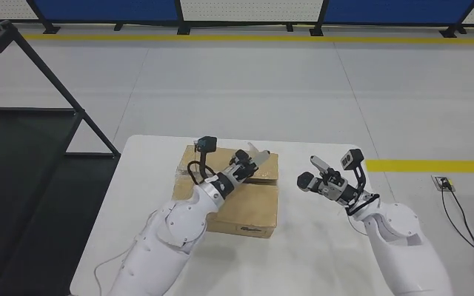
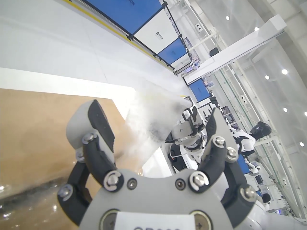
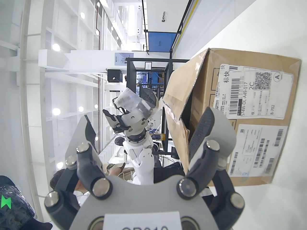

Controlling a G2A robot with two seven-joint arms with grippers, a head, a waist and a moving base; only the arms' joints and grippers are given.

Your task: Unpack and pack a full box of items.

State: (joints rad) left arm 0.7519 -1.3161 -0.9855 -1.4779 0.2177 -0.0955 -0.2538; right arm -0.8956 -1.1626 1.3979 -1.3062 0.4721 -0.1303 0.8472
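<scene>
Top view: left gripper [image 1: 249, 161] over box [image 1: 252, 209]

floor [image 1: 222, 81] was pale grey | yellow line [image 1: 222, 37] ran past blue panels [image 1: 104, 9] | black rack [image 1: 37, 148] stood beside white table [image 1: 318, 244]

One box [image 1: 252, 209], one table [image 1: 311, 248], one plastic pouch [image 3: 130, 101]

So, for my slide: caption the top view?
Left gripper over the brown cardboard box on the white table; right gripper open beside it.
</scene>
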